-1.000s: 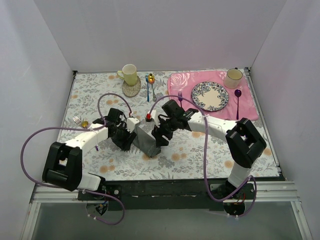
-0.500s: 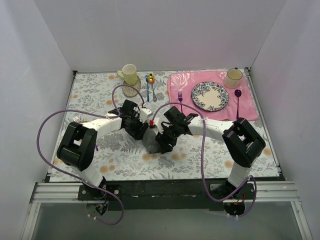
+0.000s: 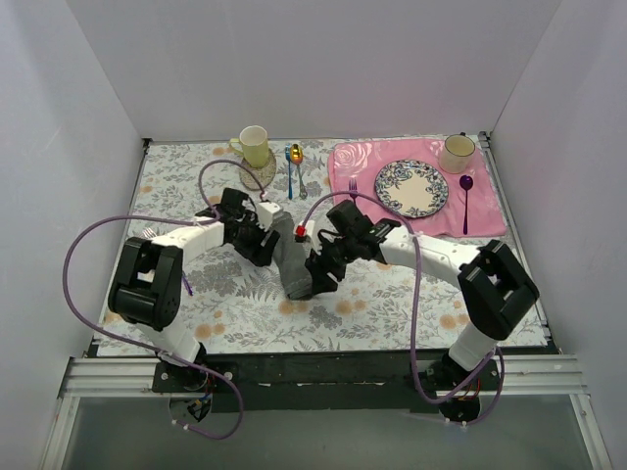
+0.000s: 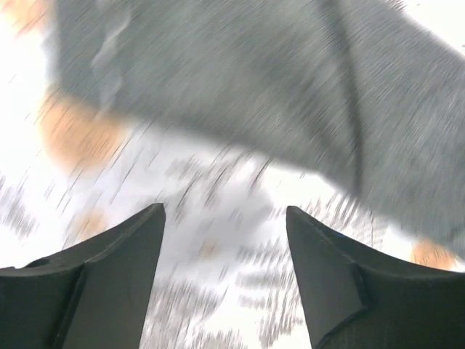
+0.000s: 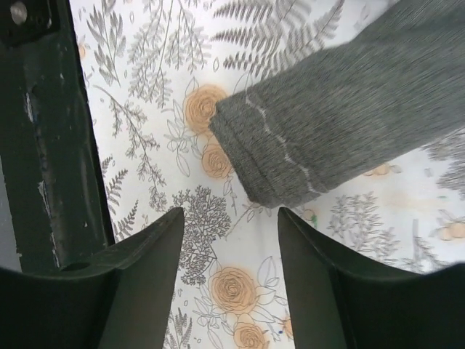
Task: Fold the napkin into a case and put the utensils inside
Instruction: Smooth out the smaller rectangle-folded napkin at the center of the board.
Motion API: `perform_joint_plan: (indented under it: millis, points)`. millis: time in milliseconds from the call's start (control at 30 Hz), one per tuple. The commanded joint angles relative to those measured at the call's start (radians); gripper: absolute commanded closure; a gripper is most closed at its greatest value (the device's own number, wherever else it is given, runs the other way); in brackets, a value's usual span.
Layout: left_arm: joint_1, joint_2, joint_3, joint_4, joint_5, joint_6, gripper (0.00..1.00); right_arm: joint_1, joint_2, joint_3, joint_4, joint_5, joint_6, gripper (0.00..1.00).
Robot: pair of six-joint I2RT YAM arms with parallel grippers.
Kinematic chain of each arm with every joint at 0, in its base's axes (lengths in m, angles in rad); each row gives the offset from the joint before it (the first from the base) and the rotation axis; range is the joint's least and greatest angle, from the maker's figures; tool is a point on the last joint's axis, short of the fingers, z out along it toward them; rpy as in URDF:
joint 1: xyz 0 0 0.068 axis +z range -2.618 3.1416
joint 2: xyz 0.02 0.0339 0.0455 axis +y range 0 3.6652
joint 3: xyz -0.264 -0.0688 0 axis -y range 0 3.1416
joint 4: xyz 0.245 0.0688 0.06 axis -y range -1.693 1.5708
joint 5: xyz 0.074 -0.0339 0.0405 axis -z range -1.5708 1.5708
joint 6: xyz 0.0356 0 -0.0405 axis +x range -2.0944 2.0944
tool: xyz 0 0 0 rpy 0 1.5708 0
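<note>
The dark grey napkin [image 3: 291, 262] lies as a narrow folded strip on the flowered tablecloth, between my two grippers. My left gripper [image 3: 268, 249] hovers at its left side. In the blurred left wrist view the left gripper [image 4: 225, 211] is open with only tablecloth between its fingers, and the napkin [image 4: 254, 94] is just beyond them. My right gripper [image 3: 313, 276] stands at the strip's near right. In the right wrist view the right gripper [image 5: 231, 212] is open and empty, and a rounded napkin [image 5: 334, 123] end lies just ahead of its tips. Most of the utensils are visible.
A yellow mug [image 3: 254, 145] on a coaster and a gold spoon beside a blue-handled utensil sit at the back. The pink placemat [image 3: 353, 159] holds a patterned plate [image 3: 411, 188], a cream cup [image 3: 457, 152], a purple fork [image 3: 353, 186] and a purple spoon [image 3: 466, 191].
My left arm swung away from the near left toward the back and its jaws widened. The napkin stayed a narrow strip but turned. My right gripper shifted slightly.
</note>
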Motion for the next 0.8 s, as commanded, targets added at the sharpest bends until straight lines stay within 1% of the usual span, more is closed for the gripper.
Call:
perform_joint_plan:
  millis: [0, 33, 67, 100, 167, 200, 233, 267, 300, 367, 400, 467, 500, 633, 700, 733, 767]
  points:
    - [0.123, -0.185, 0.008, -0.135, 0.156, 0.003, 0.31, -0.013, -0.061, 0.025, 0.085, 0.021, -0.023, 0.41]
    - [0.164, -0.218, 0.024, -0.168, 0.171, -0.015, 0.29, -0.015, -0.047, 0.044, 0.073, 0.028, -0.043, 0.46]
    - [0.184, -0.279, 0.031, -0.178, 0.181, -0.035, 0.26, -0.013, -0.012, 0.057, 0.061, 0.034, -0.052, 0.48]
    - [0.222, -0.305, 0.04, -0.185, 0.182, -0.053, 0.18, -0.012, 0.005, 0.066, 0.053, 0.049, -0.057, 0.52]
    - [0.261, -0.351, 0.075, -0.227, 0.184, -0.11, 0.13, -0.012, 0.051, 0.083, 0.054, 0.068, -0.057, 0.53]
    - [0.303, -0.382, 0.086, -0.243, 0.182, -0.13, 0.07, -0.012, 0.065, 0.081, 0.059, 0.089, -0.054, 0.55]
    - [0.325, -0.397, 0.098, -0.283, 0.185, -0.156, 0.03, -0.012, 0.073, 0.081, 0.07, 0.098, -0.052, 0.55]
    - [0.368, -0.413, 0.119, -0.302, 0.187, -0.173, 0.02, -0.012, 0.091, 0.083, 0.074, 0.106, -0.047, 0.55]
    - [0.417, -0.44, 0.126, -0.331, 0.187, -0.19, 0.02, -0.012, 0.099, 0.083, 0.079, 0.114, -0.043, 0.55]
    - [0.465, -0.462, 0.141, -0.366, 0.187, -0.225, 0.02, -0.006, 0.125, 0.089, 0.077, 0.12, -0.041, 0.55]
    - [0.506, -0.473, 0.143, -0.395, 0.172, -0.237, 0.02, -0.001, 0.134, 0.088, 0.077, 0.127, -0.041, 0.55]
    - [0.537, -0.479, 0.153, -0.437, 0.152, -0.265, 0.02, 0.007, 0.16, 0.086, 0.085, 0.123, -0.038, 0.55]
    - [0.566, -0.482, 0.158, -0.463, 0.121, -0.277, 0.02, 0.011, 0.166, 0.086, 0.09, 0.117, -0.032, 0.55]
    - [0.606, -0.467, 0.166, -0.504, 0.018, -0.316, 0.02, 0.024, 0.183, 0.097, 0.108, 0.094, -0.006, 0.55]
    - [0.646, -0.46, 0.173, -0.511, 0.023, -0.331, 0.02, 0.04, 0.182, 0.111, 0.116, 0.08, 0.011, 0.55]
    - [0.658, -0.457, 0.178, -0.512, 0.049, -0.33, 0.02, 0.047, 0.18, 0.118, 0.119, 0.074, 0.015, 0.55]
    - [0.669, -0.442, 0.184, -0.515, 0.061, -0.325, 0.02, 0.053, 0.177, 0.124, 0.114, 0.059, 0.022, 0.52]
